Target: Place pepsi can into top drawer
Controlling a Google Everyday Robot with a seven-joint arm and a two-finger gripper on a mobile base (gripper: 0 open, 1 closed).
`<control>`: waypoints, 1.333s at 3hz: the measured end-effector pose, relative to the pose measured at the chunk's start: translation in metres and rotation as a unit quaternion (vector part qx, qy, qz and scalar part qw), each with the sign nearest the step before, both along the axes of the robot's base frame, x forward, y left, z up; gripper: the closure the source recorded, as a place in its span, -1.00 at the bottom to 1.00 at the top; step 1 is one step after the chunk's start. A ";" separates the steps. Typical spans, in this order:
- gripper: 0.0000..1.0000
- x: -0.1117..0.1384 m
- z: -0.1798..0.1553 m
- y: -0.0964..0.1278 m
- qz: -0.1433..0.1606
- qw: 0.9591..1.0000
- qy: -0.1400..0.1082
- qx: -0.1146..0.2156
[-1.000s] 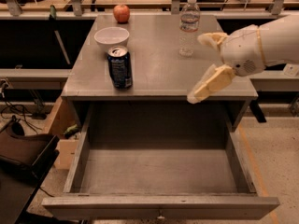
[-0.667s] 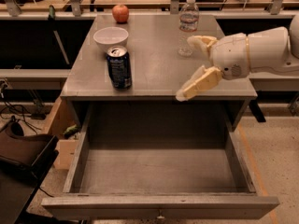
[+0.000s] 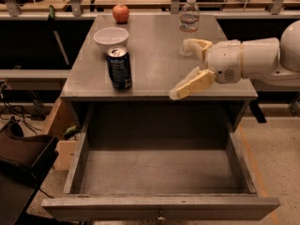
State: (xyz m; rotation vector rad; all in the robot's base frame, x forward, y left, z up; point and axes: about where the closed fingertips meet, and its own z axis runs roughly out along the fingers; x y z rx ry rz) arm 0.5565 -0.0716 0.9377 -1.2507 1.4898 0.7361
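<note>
The pepsi can, dark blue with a silver top, stands upright near the front left of the grey cabinet top. My gripper is open and empty. It hovers over the right part of the top, pointing left, about a can's height of space to the right of the can. One finger reaches over the front edge, the other lies farther back. The top drawer is pulled fully open below, wide and shallow, with nothing inside and a small knob on its front.
A white bowl sits just behind the can. A red apple lies at the back left. A clear water bottle stands at the back right, behind my gripper. A brown object lies on a raised black surface at left.
My gripper has moved left across the cabinet top, toward the can. The can, bowl, apple, bottle and drawer have not moved.
</note>
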 end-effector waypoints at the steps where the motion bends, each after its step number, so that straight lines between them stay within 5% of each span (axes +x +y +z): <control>1: -1.00 0.014 -0.008 0.023 0.012 1.000 -0.001 0.012; 4: -0.98 0.080 -0.031 0.131 0.105 0.990 -0.005 0.093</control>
